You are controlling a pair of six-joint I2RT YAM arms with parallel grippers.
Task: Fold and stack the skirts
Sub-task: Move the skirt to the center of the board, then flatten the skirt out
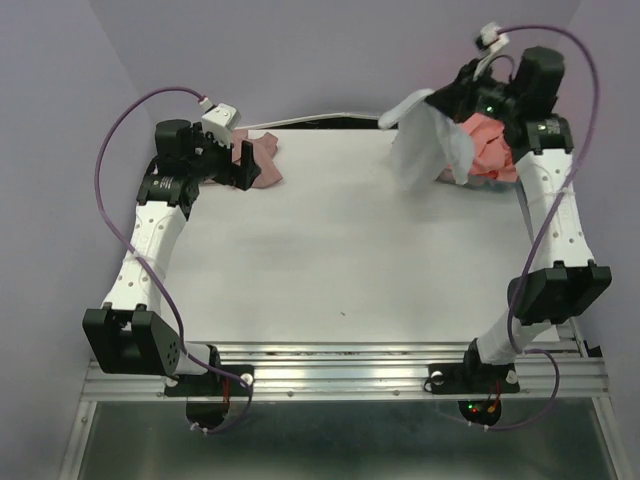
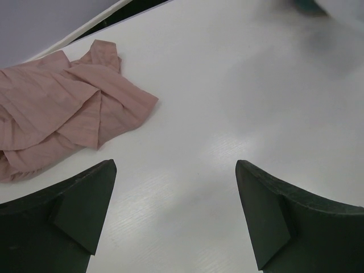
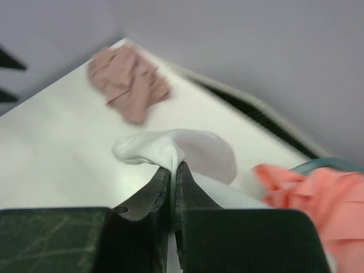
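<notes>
The right gripper (image 3: 172, 177) has its fingers pressed together on a fold of the pale white skirt (image 1: 428, 145), pinching the cloth at its top edge. The skirt hangs from that pinch above the far right corner of the table (image 1: 330, 260). In the top view its long axis runs from the pinch at the far end towards the near side, with the loose hem pointing down and nearward. In the right wrist view the gathered cloth bulges into a rounded hump just beyond the fingertips.

Just right of the hanging skirt is the coral cloth (image 1: 490, 145), bunched in a heap. A sliver of the teal basket (image 3: 329, 165) shows at its far edge in the right wrist view (the cloth appears to lie in or over the basket, but so little of the rim shows that I cannot tell which).

The mauve-pink skirt (image 2: 62, 125) lies crumpled on the table at the far left corner, well apart from the other two. It is somewhat longer from left to right, with one pleated corner reaching towards the middle of the table. It is too bunched to tell waist from hem.

The left gripper (image 2: 176, 210) hovers just beside the mauve-pink skirt with its fingers spread wide over bare table, holding nothing and not touching the cloth.
</notes>
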